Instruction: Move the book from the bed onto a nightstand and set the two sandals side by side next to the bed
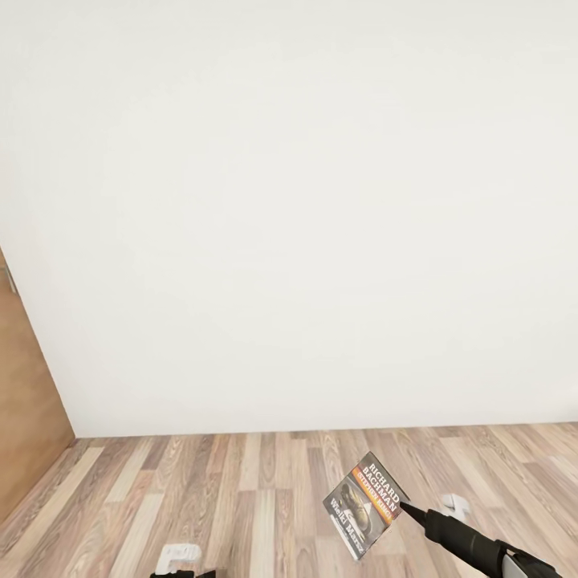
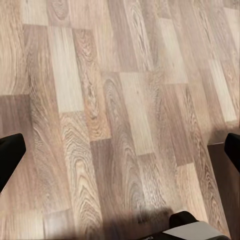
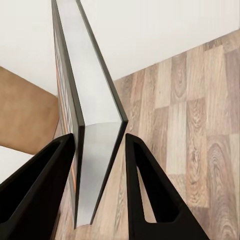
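One book (image 1: 367,504), reading "RICHARD BACHMAN", sits pinched in the right gripper (image 3: 98,145); the left gripper (image 2: 120,150) is spread over the floor (image 1: 257,498).

Wall (image 1: 289,209): ahead, upright, meeting the floor (image 1: 241,498) along its lower edge.
Wooden panel (image 1: 28,401): left of the wall, standing on the floor.
Book (image 1: 365,504): before the wall, above the floor, tilted, clear of both.
Right gripper (image 3: 100,145): right of the book and nearer than the wall, one finger on each face of the book.
Left gripper (image 2: 120,150): over the floor, fingers apart.
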